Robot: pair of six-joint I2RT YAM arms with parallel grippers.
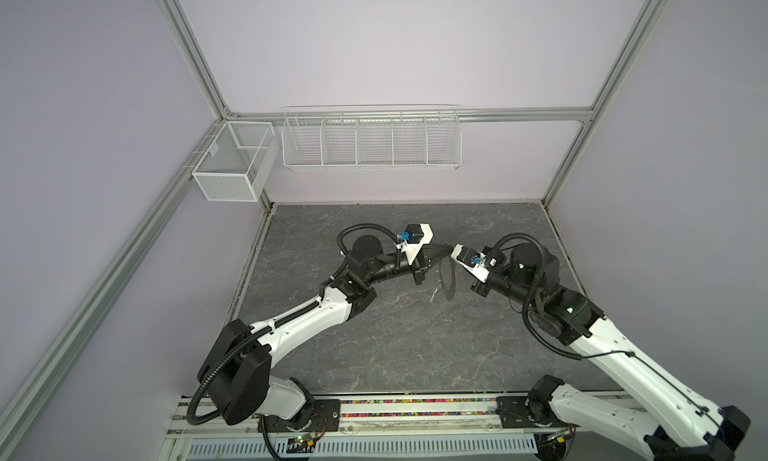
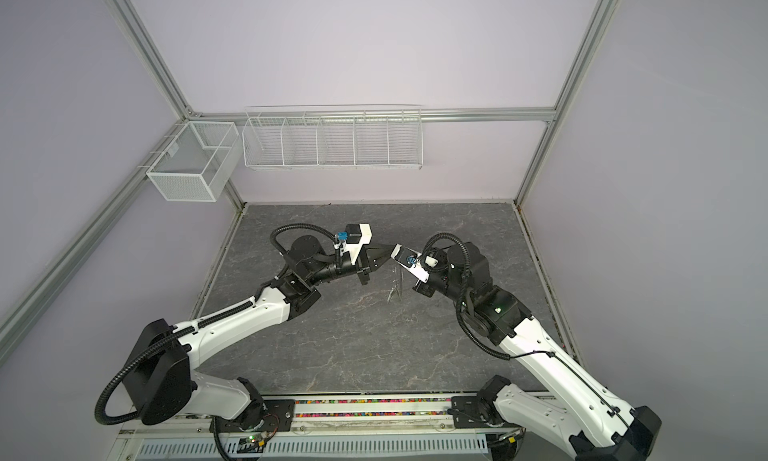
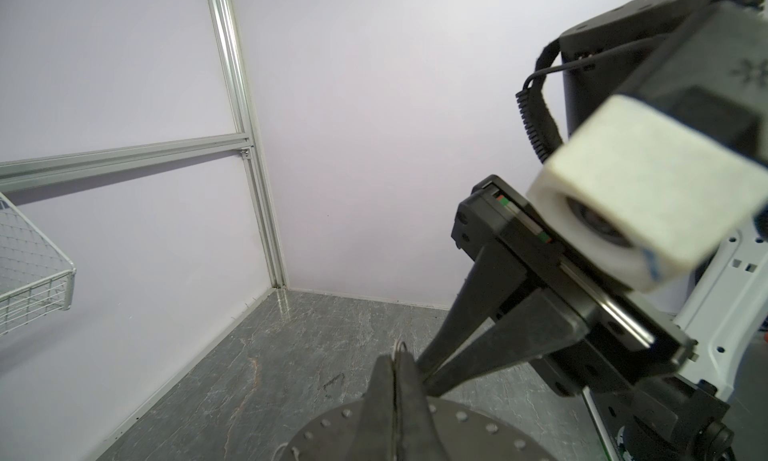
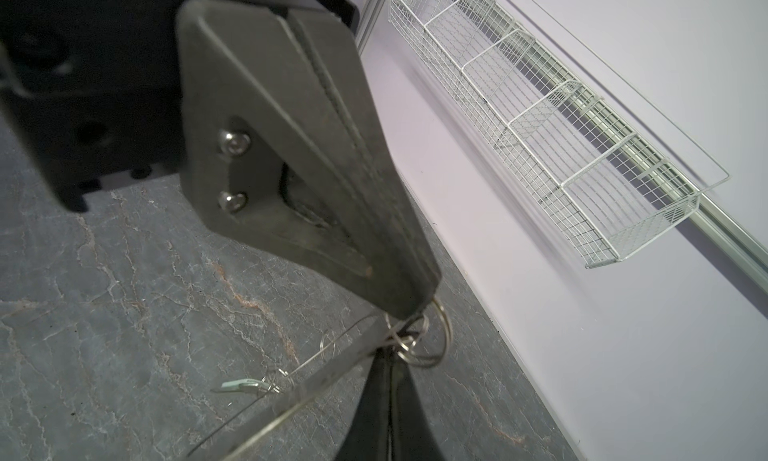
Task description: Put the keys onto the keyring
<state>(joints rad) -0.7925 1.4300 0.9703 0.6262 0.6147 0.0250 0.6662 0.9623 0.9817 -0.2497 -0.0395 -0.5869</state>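
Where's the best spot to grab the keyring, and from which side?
On the keyring, probably the top rim, pinched across its two flat faces, coming in level from the side, as the left gripper does. It hangs upright and thin, and the key dangles lower down, out of the way.
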